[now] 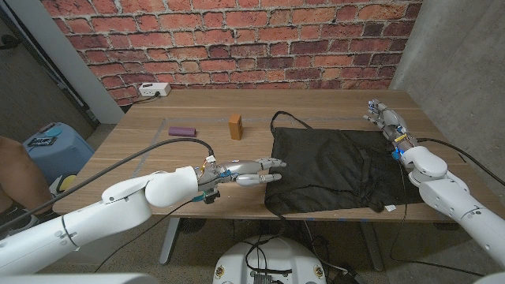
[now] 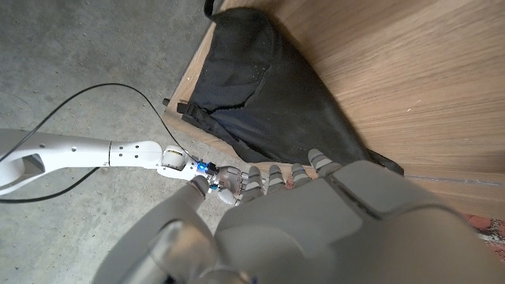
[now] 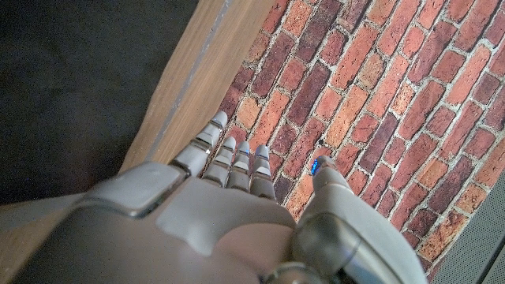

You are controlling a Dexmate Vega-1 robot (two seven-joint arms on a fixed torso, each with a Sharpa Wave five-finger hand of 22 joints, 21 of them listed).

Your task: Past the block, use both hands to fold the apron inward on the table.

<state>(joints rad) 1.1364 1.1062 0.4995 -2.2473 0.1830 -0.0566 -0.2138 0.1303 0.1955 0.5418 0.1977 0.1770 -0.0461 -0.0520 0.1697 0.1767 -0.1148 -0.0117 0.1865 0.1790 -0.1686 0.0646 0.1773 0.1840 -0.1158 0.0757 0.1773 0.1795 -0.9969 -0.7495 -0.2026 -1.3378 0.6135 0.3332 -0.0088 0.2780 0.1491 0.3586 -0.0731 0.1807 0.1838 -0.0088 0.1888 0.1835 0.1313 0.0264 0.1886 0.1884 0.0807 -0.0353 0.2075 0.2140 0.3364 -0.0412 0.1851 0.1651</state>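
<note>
Centrally, a black apron [image 1: 339, 170] lies spread on the table's [image 1: 158, 154] right half, long axis running left to right.
Left hand [image 1: 245, 173] reaches toward its left edge, fingers extended and slightly apart, holding nothing; right hand [image 1: 387, 118] hovers past its far right corner, fingers straight and empty.

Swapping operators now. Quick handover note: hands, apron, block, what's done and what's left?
Left robot hand: holds nothing, fingers stretched out, tips at the left edge of the black apron.
Right robot hand: holds nothing, fingers apart, by the table's far right part, just beyond the apron's far right corner.
Apron lies spread out, near edge at the table's front edge, one strap looping toward the far side.
Brown block stands left of the apron, further back; a purple object lies left of it.
Done: no fold yet.
Left: grip both sides, fold inward.
</note>
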